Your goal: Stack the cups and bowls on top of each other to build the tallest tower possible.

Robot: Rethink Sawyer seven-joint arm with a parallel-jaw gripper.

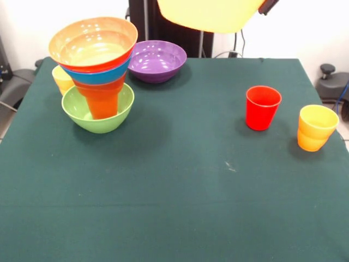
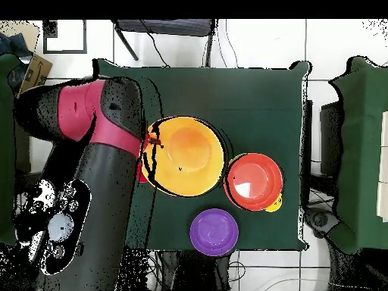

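The tower (image 1: 98, 71) stands at the left: a green bowl (image 1: 117, 117) as base, an upturned orange cup (image 1: 101, 98), then a blue bowl (image 1: 95, 76) and a wide orange bowl (image 1: 92, 41). In the overhead view the tower (image 2: 256, 182) lies right of centre. A big yellow bowl (image 1: 210, 13) hangs high above the table, and my gripper (image 1: 269, 5) is shut on its rim. In the overhead view the yellow bowl (image 2: 188, 155) sits at the end of the arm (image 2: 98, 151). A yellow cup (image 1: 61, 80) stands behind the tower. The red cup (image 1: 263, 107) and the yellow-orange cup (image 1: 316, 127) stand at the right.
A purple bowl (image 1: 157, 60) sits at the far edge beside the tower, and this purple bowl (image 2: 214, 231) is near the bottom table edge in the overhead view. Green cloth (image 1: 180, 185) covers the table.
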